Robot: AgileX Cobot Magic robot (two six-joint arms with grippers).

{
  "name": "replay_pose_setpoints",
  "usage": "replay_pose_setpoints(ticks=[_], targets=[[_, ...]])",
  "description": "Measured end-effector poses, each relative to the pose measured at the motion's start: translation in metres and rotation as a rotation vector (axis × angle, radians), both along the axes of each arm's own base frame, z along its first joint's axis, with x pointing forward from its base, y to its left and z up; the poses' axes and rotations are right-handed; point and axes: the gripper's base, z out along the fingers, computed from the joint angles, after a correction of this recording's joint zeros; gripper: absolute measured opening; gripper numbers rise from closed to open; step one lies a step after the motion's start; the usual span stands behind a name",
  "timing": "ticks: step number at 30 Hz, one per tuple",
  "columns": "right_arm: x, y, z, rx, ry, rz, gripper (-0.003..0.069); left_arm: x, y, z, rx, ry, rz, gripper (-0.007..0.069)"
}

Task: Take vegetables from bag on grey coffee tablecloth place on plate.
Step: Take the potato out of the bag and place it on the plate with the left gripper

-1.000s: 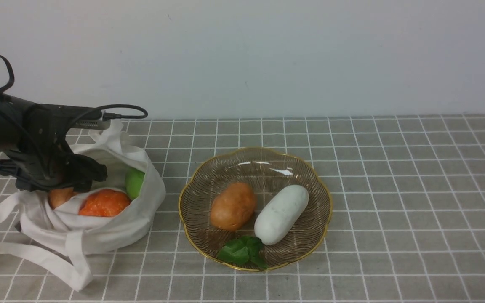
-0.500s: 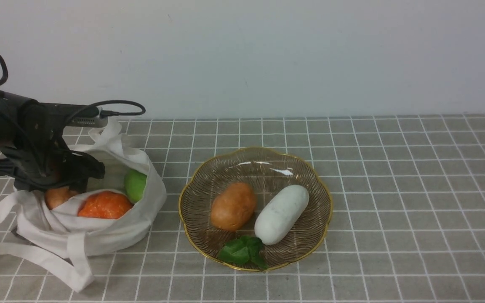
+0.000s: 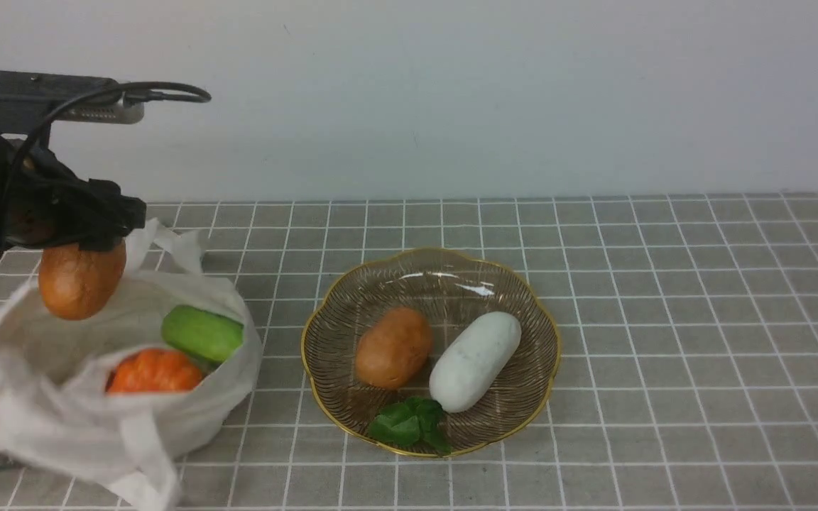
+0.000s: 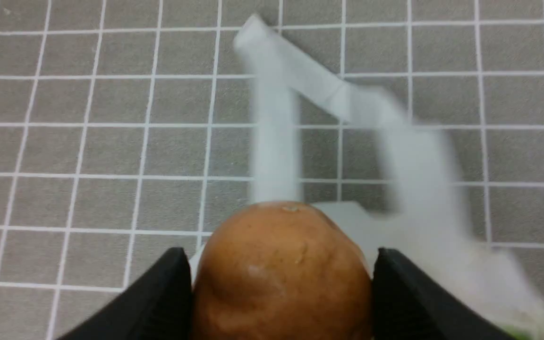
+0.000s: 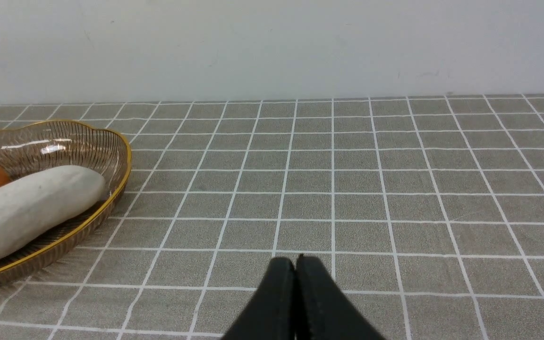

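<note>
My left gripper (image 3: pixel 89 238) hangs above the off-white bag (image 3: pixel 61 419) at the left, shut on a brown potato (image 3: pixel 81 280) that is lifted clear of the bag's mouth. In the left wrist view the potato (image 4: pixel 281 278) sits between the two black fingers (image 4: pixel 170 283), with the bag's blurred straps (image 4: pixel 276 141) above it. An orange pumpkin (image 3: pixel 153 371) and a light green cucumber (image 3: pixel 203 333) lie in the bag. The glass plate (image 3: pixel 554 355) holds a second potato (image 3: pixel 393 348). My right gripper (image 5: pixel 295 259) is shut and empty, low over the grey tablecloth (image 5: pixel 395 189).
A white gourd (image 3: pixel 474 362) and dark green leaves (image 3: pixel 409 424) also lie in the plate. The plate's gold rim (image 5: pixel 121 184) is off to one side of the right gripper. A pale wall closes the far edge of the tablecloth (image 3: pixel 664 319).
The left gripper has risen out of the bag with the potato in its grip. The bag has shifted and slumped, and the cucumber shows more fully.
</note>
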Motion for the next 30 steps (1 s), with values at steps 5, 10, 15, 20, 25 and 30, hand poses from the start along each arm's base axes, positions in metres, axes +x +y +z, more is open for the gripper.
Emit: replay_pose_setpoints(ticks=[5,10,15,20,25,30], targets=[[0.000,0.000,0.000,0.000,0.000,0.000,-0.0015,0.001,-0.005,0.001,-0.069,-0.021,-0.005,0.0436],[0.000,0.000,0.000,0.000,0.000,0.000,-0.0015,-0.006,-0.042,0.012,-0.158,-0.043,-0.154,0.0436],[0.000,0.000,0.000,0.000,0.000,0.000,-0.0015,-0.023,-0.116,0.017,-0.229,-0.060,-0.463,0.0436],[0.000,0.000,0.000,0.000,0.000,0.000,-0.0015,-0.023,-0.150,-0.001,-0.275,-0.021,-0.551,0.0436],[0.000,0.000,0.000,0.000,0.000,0.000,-0.0015,-0.013,-0.167,-0.040,-0.393,0.117,-0.500,0.0436],[0.000,0.000,0.000,0.000,0.000,0.000,-0.0015,-0.018,-0.181,-0.055,-0.487,0.224,-0.534,0.0436]])
